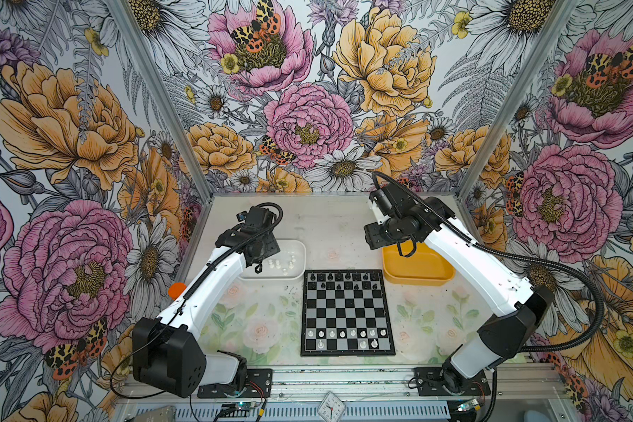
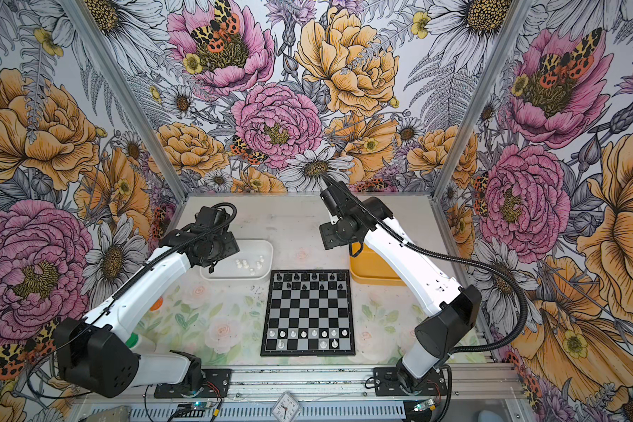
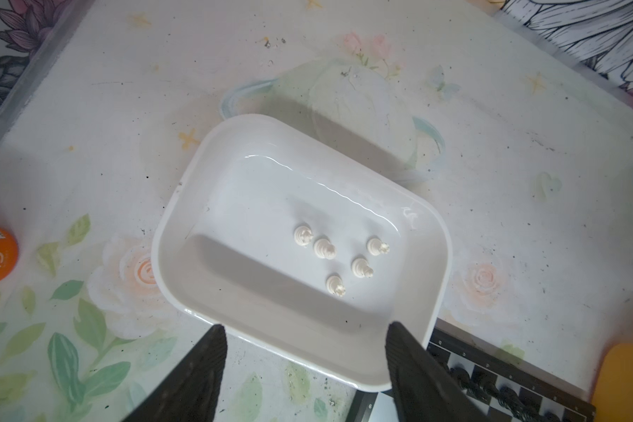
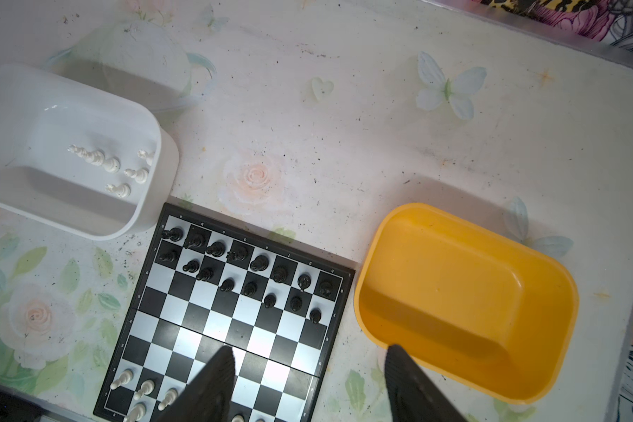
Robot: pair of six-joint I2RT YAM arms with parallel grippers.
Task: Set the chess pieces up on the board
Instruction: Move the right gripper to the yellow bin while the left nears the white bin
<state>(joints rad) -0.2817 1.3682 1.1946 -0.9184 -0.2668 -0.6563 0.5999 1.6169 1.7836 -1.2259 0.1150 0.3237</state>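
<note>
Jaws parted, empty: left gripper (image 3: 306, 326), right gripper (image 4: 309, 347) | white tray (image 3: 169, 234): five pieces (image 3: 324, 248) | board (image 1: 347, 310) beside

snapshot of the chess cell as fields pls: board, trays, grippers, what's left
board: black pieces fill the two far rows; white pieces fill the second near row, only three on the nearest row
white tray: five loose white pieces
yellow tray: empty
left gripper: open, above white tray, holding nothing
right gripper: open, raised near yellow tray, holding nothing
left to do: place the five loose white pieces
</note>
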